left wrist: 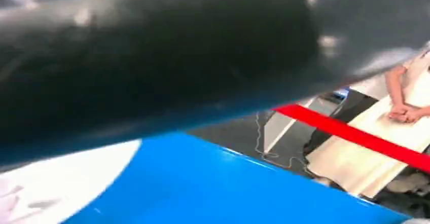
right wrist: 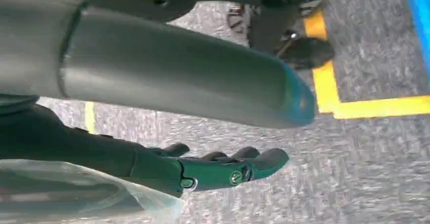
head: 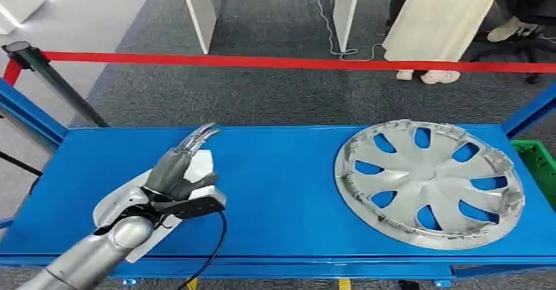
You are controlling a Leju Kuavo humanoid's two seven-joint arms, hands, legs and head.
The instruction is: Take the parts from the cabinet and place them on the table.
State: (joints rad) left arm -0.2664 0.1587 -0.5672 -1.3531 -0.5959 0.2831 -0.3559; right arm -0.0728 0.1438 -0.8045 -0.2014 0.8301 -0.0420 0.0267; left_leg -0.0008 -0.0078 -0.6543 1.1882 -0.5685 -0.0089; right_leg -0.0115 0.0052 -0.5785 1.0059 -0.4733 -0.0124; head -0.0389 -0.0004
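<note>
1. Left hand [head: 176,172] sits over the flat white plastic part [head: 197,165] at the near-left of the blue counter [head: 275,185]; fingers [head: 197,138] extended toward the far edge, resting on it or just above, can't tell which.
2. White part's long axis runs near-left to far-right, under the palm.
3. Silver round wheel cover [head: 429,182] lies flat on the right, well apart.
4. Right hand [right wrist: 223,171] hangs over grey floor, fingers loosely apart, holding nothing.
5. Open blue counter between the two parts; red barrier tape [head: 295,62] beyond the far edge.
</note>
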